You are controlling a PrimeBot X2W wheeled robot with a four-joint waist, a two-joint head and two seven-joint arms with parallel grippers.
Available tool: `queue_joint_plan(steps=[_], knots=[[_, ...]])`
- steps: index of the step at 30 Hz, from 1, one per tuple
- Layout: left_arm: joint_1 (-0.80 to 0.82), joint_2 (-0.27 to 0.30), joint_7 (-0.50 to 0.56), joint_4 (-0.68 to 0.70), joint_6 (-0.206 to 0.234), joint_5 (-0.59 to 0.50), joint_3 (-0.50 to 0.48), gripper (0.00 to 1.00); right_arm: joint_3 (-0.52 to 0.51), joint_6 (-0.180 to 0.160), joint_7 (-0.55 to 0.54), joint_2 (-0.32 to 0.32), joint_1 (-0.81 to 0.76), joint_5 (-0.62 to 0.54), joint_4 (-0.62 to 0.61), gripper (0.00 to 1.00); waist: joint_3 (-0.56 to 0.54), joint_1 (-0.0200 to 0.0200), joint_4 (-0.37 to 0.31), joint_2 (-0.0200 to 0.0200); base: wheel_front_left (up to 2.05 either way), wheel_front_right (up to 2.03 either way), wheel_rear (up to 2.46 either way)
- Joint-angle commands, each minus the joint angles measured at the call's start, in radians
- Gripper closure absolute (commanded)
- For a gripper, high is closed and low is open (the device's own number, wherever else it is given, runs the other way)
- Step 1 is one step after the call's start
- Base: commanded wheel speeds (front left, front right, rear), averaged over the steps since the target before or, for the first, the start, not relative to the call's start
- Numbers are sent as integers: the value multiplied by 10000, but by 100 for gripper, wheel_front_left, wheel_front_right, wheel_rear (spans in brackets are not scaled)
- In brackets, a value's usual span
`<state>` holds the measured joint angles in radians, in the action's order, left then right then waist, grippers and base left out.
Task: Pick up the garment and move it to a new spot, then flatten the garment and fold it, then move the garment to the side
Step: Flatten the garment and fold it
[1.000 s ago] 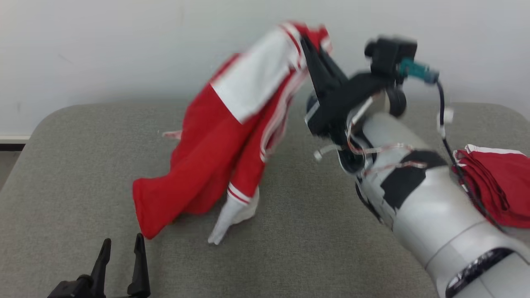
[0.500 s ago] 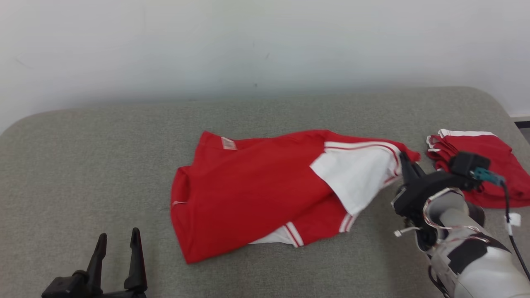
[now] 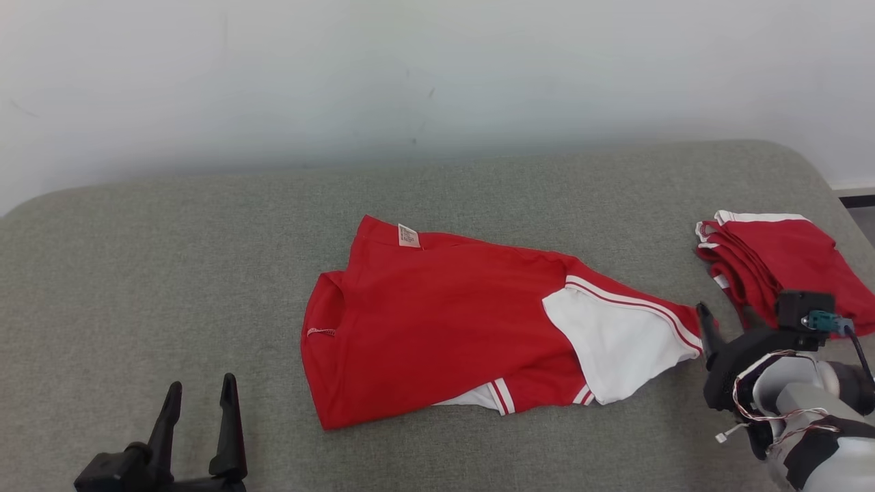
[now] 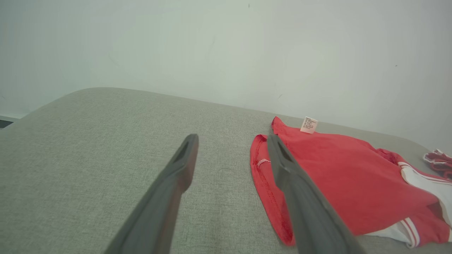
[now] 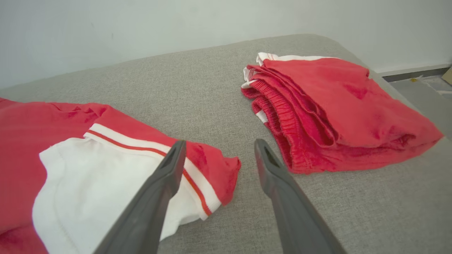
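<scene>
Right wrist view, waistbands on folded pile (image 5: 346,116), right hand (image 5: 219,143) parted empty beside garment (image 5: 88,176), left hand (image 4: 232,137) likewise

Grey upholstered surface (image 3: 171,273), white wall (image 3: 437,68)

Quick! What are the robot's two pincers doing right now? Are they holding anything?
Left pincer: open, holding nothing.
Right pincer: open, holding nothing; the garment lies loose next to it.
</scene>
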<state>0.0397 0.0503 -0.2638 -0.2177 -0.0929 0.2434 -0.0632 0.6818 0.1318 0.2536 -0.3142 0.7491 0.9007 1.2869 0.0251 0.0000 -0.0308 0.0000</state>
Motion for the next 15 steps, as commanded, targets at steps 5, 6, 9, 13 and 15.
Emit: queue_joint_plan(steps=[5,6,9,13,15], knots=[[-169,3,-7,15,38,9,-115,0,-273,-27,122,-457,462,-1364,-202,0,-107,0,5,0,0,0,0],[-212,2,-7,31,49,19,-147,0,-501,-26,120,-483,420,-1709,-531,0,-132,0,-14,0,0,0,0],[-303,1,-7,75,102,42,-222,0,-1633,-26,103,-650,-180,-2962,-1916,0,-170,0,-88,0,0,0,0],[-94,12,-5,-157,86,-91,-133,0,-4067,-26,104,131,-2249,-5460,-4822,0,-73,0,-300,0,0,0,0],[199,130,104,-559,34,-150,13,0,-4760,-27,104,639,-3106,-6315,-5705,0,40,0,-446,0,0,0,0]])
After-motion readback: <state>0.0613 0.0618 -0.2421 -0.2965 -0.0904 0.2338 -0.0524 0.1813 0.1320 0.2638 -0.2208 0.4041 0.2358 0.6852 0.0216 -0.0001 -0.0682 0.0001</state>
